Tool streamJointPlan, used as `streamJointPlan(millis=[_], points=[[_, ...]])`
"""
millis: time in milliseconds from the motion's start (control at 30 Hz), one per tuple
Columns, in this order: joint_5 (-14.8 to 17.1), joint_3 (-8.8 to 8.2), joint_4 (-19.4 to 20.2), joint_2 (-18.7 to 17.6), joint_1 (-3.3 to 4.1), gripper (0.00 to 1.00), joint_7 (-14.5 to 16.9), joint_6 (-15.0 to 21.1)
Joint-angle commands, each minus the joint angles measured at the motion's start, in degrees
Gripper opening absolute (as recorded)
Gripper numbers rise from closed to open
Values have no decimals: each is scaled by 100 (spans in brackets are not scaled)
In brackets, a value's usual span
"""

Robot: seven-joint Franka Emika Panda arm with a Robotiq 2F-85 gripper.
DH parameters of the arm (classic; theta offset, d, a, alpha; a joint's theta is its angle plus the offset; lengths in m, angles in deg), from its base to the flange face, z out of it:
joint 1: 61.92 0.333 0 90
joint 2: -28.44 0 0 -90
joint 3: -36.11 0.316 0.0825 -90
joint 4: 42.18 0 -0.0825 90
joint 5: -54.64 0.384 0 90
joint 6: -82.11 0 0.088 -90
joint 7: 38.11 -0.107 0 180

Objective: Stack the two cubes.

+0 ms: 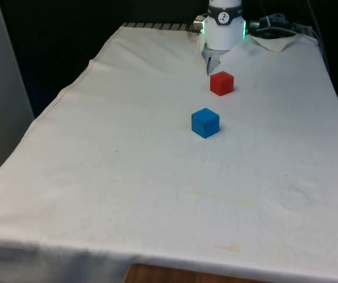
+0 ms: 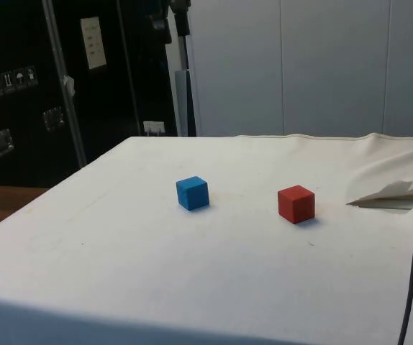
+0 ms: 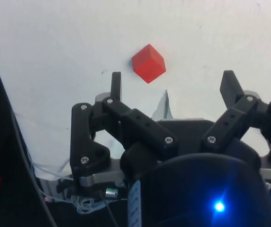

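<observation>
White cloth (image 1: 128, 194) covers the table from the near edge, where a strip of brown wood (image 1: 175, 276) shows beneath it in the front view, to the far end; it lies mostly flat, with a raised fold (image 2: 390, 195) at the side view's right. Dark cabinets (image 2: 19, 93) stand behind the table in the side view.

Arm: the white base (image 1: 224, 26) stands upright at the far end of the table, towards the front view's right. The wrist view looks straight down on the cloth from well above it, so the gripper (image 3: 172, 85) hangs high over the table, pointing downward. Its two black fingers (image 3: 116, 86) are spread wide apart, with nothing between them.

Blue cube (image 1: 205, 122): rests on the cloth near the table's middle, turned so that one corner faces the front camera. It is the nearer of the two cubes in the front view.

Red cube (image 1: 222, 83): rests on the cloth beyond the blue cube, close before the arm's base. In the wrist view it lies just past the fingertips, nearer the left finger. The two cubes stand apart, not touching, neither on top of the other.
</observation>
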Motion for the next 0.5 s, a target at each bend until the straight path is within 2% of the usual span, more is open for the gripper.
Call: streamJointPlan(millis=[0,167,200,267,467], points=[[-40,17,92,74,6,100,-69,103],[-23,46,401,286,6,100,-149,286],[0,29,275,183,0,100,-74,166],[-17,57,498,350,6,100,-178,338],[6,103,814,567,0,100,-304,516]])
